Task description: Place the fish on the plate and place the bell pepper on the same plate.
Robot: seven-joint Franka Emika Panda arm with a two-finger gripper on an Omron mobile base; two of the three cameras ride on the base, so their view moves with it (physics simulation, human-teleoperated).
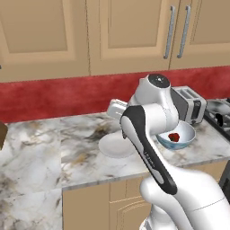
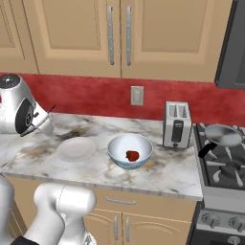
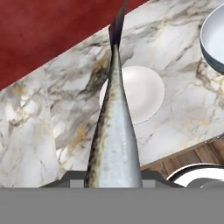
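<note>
Hand view looks down the length of the fish [image 3: 113, 131], which rises from between the gripper [image 3: 113, 183] fingers at the bottom and tapers to its tail at the top; the gripper is pinching the fish at its thick end, the body standing straight out along the line of the hand; beneath it, on the marbled counter [image 3: 52, 118], lies the plate [image 3: 146, 94], bare and white, partly crossed by the fish's body; the plate sits near the counter's front edge, and the rim of the bowl [image 3: 213, 41] cuts in at the upper right corner of the view. Right base view puts the plate [image 2: 76, 149] just left of the bowl [image 2: 130, 150], the two close but apart, both toward the counter's front edge; the bell pepper [image 2: 132, 155] rests inside the bowl, small and red. Left base view also shows the bell pepper [image 1: 174, 137] in the bowl [image 1: 186, 137], with the plate [image 1: 113, 147] beside it, partly behind the arm.
</note>
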